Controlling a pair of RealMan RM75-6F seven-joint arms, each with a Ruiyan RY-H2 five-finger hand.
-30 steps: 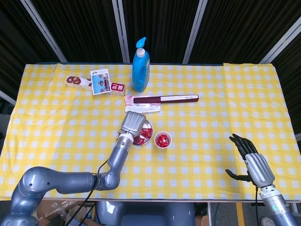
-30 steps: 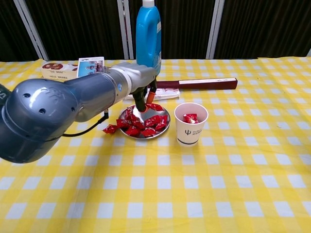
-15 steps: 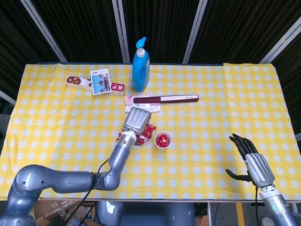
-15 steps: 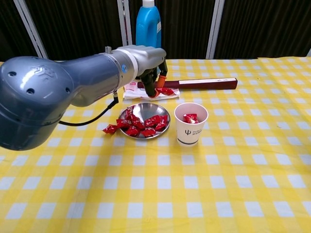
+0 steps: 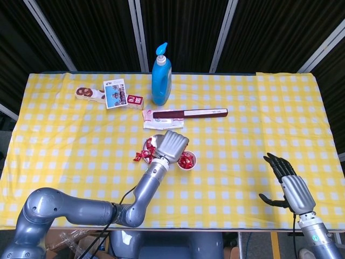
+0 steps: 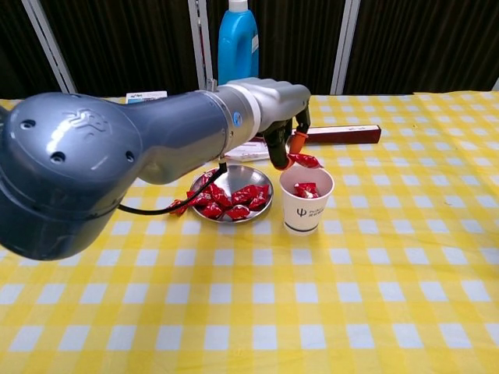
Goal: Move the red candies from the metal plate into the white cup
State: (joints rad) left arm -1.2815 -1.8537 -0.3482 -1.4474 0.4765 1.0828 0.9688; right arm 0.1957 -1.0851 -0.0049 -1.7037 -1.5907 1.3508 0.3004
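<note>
My left hand (image 6: 273, 105) (image 5: 172, 144) hovers just above the white cup (image 6: 306, 199) (image 5: 187, 161) and pinches one red candy (image 6: 303, 161) over the cup's rim. The cup holds a few red candies (image 6: 305, 190). Left of the cup stands the metal plate (image 6: 234, 173) with several red candies (image 6: 234, 199) piled at its front; one more candy (image 5: 141, 156) lies on the cloth just left of the plate. In the head view the hand covers most of the plate. My right hand (image 5: 289, 185) hangs open near the table's front right edge, holding nothing.
A blue pump bottle (image 5: 161, 75) stands at the back centre. A long dark red box (image 5: 188, 113) and a white packet (image 5: 163, 124) lie behind the plate. A snack box with cards (image 5: 110, 95) sits at the back left. Yellow checked cloth covers the table.
My left hand lifted a red candy off the plate and carried it rightward until it hangs over the white cup. The right hand stayed still.
</note>
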